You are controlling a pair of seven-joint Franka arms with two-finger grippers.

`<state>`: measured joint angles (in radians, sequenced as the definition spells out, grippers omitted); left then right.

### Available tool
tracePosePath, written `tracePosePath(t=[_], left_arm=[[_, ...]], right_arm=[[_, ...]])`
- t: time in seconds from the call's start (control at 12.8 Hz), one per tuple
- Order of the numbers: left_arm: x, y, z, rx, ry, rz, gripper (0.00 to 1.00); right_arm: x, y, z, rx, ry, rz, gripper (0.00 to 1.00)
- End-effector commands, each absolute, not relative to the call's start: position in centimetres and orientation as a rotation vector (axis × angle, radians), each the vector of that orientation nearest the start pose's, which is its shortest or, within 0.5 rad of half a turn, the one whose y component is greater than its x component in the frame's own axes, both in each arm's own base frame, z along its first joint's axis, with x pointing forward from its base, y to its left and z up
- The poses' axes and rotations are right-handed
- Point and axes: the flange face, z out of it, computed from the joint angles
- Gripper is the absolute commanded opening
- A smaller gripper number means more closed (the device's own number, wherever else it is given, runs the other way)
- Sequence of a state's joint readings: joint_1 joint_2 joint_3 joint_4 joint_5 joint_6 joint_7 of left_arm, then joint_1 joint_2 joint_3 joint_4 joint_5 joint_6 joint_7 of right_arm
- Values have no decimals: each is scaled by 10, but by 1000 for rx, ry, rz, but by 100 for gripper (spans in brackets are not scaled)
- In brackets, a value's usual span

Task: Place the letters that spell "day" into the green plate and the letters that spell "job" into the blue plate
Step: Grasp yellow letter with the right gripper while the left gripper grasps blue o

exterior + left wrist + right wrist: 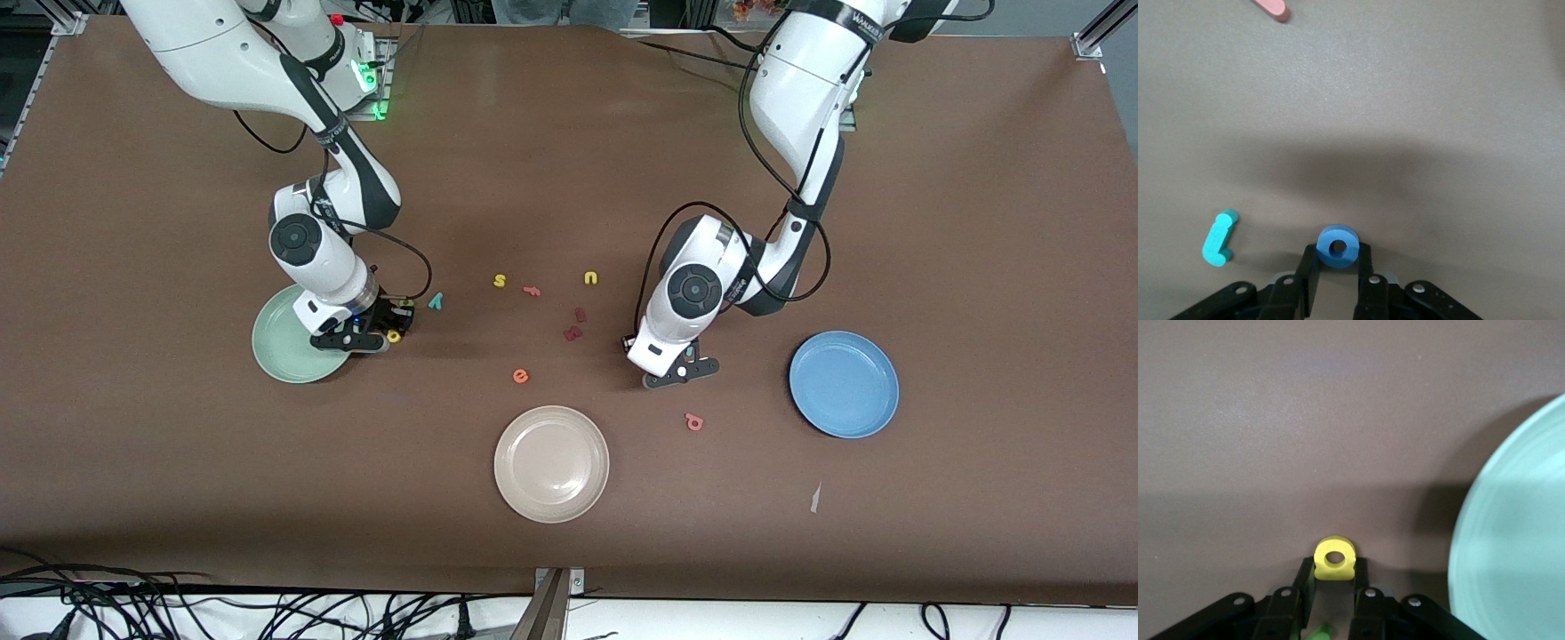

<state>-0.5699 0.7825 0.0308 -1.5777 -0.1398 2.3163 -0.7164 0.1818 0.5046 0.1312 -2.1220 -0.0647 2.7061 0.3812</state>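
While cables trail along the front edge and behind the arm bases, the brown table (978,222) carries everything else in sight. Down at the table beside the green plate (276,351), the right gripper (378,338) is clamped on a yellow letter (1334,559), one with a round hole, which sits between its fingertips just off the plate's rim; an olive-green piece (1319,631) shows only as a sliver under the same gripper, and the teal "y" (436,301) lies on the table close by, toward the middle. Toward the other end, the left gripper (680,373) is low over the bare table and pinches the blue ring "o" (1338,247) between its fingertips, with the teal "j" (1219,238) lying just beside it and apart from the fingers. The salmon-pink "b" (694,421) rests near that gripper, nearer to the front camera, and the blue plate (845,384) stands well apart toward the left arm's end, with no letters in it. Between the two grippers lie a yellow "s" (500,281), a yellow "u" (590,278), a small pink piece (532,291), two dark red letters (575,325) and an orange "e" (520,376). A beige plate (551,462) sits nearest the front camera, and a pale scrap (815,498) lies near the front edge.
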Motion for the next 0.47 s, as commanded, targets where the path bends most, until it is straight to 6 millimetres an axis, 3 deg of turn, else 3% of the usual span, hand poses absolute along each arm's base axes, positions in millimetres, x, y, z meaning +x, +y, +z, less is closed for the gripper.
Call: tracePosePath(t=[0.0, 0.16, 0.39], left_arm=[[593, -364, 171, -3148, -389, 90, 10], [606, -347, 191, -3144, -318, 80, 10], [629, -305, 233, -3121, -132, 114, 11]], right_arm=[[562, 178, 192, -3096, 2, -119, 23], [566, 176, 217, -3116, -27, -88, 23], [579, 140, 253, -3158, -133, -84, 25]])
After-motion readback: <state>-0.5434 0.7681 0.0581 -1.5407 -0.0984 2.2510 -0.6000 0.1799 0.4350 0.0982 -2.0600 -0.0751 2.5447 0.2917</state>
